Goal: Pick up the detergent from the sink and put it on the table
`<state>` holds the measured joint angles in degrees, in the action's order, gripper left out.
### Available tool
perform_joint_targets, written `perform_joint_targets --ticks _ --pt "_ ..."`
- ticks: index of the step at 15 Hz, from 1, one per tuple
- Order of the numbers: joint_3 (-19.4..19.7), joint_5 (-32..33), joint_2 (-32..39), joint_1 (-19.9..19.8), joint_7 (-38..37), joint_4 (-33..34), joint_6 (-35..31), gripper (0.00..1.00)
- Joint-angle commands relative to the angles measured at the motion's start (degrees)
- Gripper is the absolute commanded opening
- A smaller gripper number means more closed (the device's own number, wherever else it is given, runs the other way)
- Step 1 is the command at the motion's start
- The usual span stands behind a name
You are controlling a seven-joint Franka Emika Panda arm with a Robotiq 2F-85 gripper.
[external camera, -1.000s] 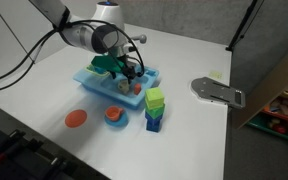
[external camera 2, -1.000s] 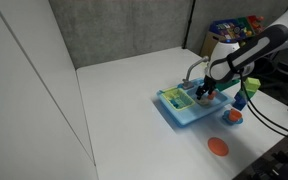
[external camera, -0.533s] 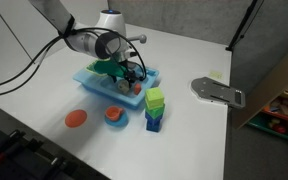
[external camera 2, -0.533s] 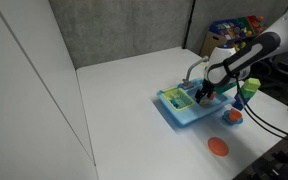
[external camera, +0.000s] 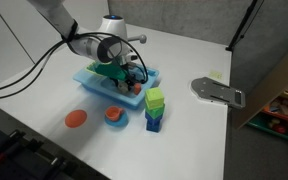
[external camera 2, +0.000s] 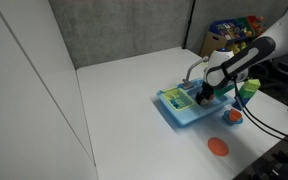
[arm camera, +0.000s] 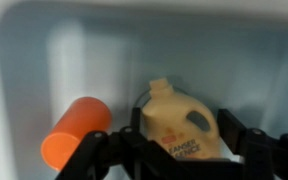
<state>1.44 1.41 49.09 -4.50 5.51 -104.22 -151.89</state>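
The detergent [arm camera: 179, 125], a small pale orange bottle with a printed label, lies on the floor of the light blue sink [arm camera: 44, 60]. My gripper [arm camera: 179, 140] is down in the basin, with a black finger at each side of the bottle, starting to close on it. In both exterior views the gripper [external camera: 127, 80] [external camera 2: 206, 92] reaches into the sink [external camera: 89, 78] [external camera 2: 174, 110], which stands on the white table [external camera: 184, 130], and partly hides the bottle. The grey faucet [external camera 2: 192, 72] rises at the sink's back.
An orange-red toy cylinder [arm camera: 76, 132] lies in the basin just beside the bottle. On the table near the sink are a stack of green, yellow and blue blocks [external camera: 155, 108], an orange disc [external camera: 75, 118], an orange-and-blue piece [external camera: 115, 115] and a grey metal plate [external camera: 216, 91].
The arm has shifted slightly and sunk a little lower over the sink. Nothing else has moved.
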Motion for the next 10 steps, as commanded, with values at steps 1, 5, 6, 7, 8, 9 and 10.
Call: perform_joint_targets --ticks 1,5,6,7,8,9,10 --pt "-0.9 0.0 -0.4 -1.1 1.5 1.0 1.5 0.49" --pt "-1.4 -0.4 -3.3 -1.5 1.7 -0.8 2.2 0.36" --pt "-1.6 -0.5 -4.2 -1.6 1.8 -1.5 2.4 0.36" --pt "-2.0 -0.7 -5.3 -1.8 2.1 -2.0 3.0 0.36" --pt "-2.0 -0.7 -6.2 -1.7 1.9 -2.3 3.7 0.36" --pt "-2.4 -0.9 -7.4 -1.9 2.3 -2.8 4.9 0.36" --pt "-2.5 -0.9 -8.4 -1.9 2.5 -3.3 5.9 0.36"
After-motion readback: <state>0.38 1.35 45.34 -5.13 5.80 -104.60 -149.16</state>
